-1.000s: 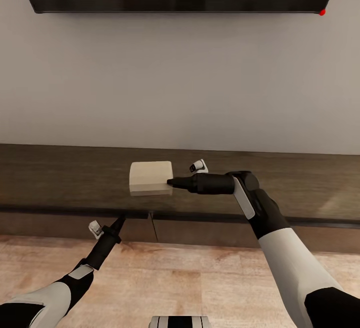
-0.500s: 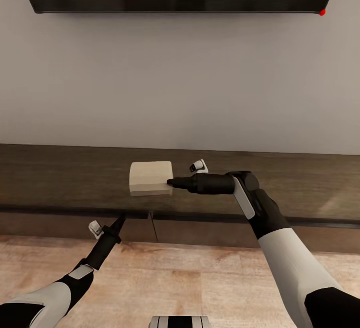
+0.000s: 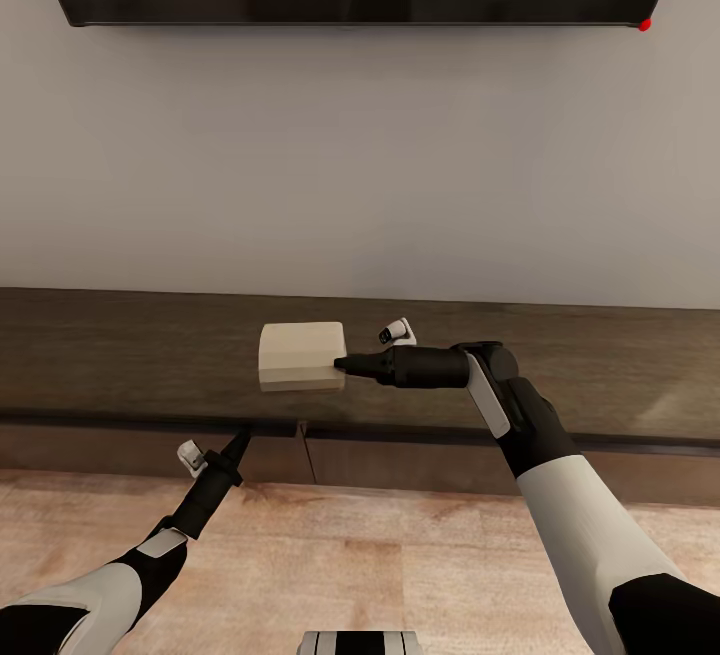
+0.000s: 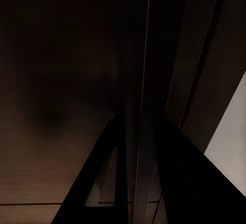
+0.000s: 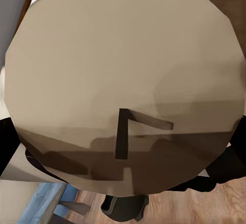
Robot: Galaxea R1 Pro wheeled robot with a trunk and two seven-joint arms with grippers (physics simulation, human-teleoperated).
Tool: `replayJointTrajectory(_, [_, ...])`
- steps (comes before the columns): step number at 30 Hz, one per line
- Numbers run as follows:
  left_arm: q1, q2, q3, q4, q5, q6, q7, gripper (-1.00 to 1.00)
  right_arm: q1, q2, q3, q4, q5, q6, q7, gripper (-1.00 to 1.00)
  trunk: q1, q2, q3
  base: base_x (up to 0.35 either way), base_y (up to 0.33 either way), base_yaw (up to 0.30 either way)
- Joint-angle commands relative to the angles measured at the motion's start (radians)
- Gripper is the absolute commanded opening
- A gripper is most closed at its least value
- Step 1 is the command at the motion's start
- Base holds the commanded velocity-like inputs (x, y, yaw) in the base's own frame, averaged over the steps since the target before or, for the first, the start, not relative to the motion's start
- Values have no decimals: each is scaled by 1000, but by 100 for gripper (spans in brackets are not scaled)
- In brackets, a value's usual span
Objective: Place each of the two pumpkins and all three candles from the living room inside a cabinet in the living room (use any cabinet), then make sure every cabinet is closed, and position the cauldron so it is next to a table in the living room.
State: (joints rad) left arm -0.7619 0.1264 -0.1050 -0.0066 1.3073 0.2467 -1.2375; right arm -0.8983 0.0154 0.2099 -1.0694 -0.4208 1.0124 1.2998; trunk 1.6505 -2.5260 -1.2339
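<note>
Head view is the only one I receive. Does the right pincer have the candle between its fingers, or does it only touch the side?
Observer: In the right wrist view the candle shows its round end face, and dark fingers stand at both of its edges. Whether they press it, I cannot tell.
Operator: And the left pincer?
Observer: The left wrist view is dark. The left pincer sits close against the cabinet, with a paler vertical strip between its fingers.

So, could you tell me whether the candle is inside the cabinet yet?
Not yet: the candle is over the cabinet's top, at the right gripper.
</note>
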Motion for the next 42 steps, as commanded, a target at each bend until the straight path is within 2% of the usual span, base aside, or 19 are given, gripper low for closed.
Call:
replayJointTrajectory(1, [-4, 0, -39, 2, 6, 6, 38, -100, -1, 0, 0, 0, -3, 6, 1, -100, 0, 0, -1, 0, 0, 0])
replayJointTrajectory(42, [-4, 0, -39, 3, 4, 5, 37, -100, -1, 0, 0, 0, -3, 6, 3, -100, 0, 0, -1, -78, 0, 0])
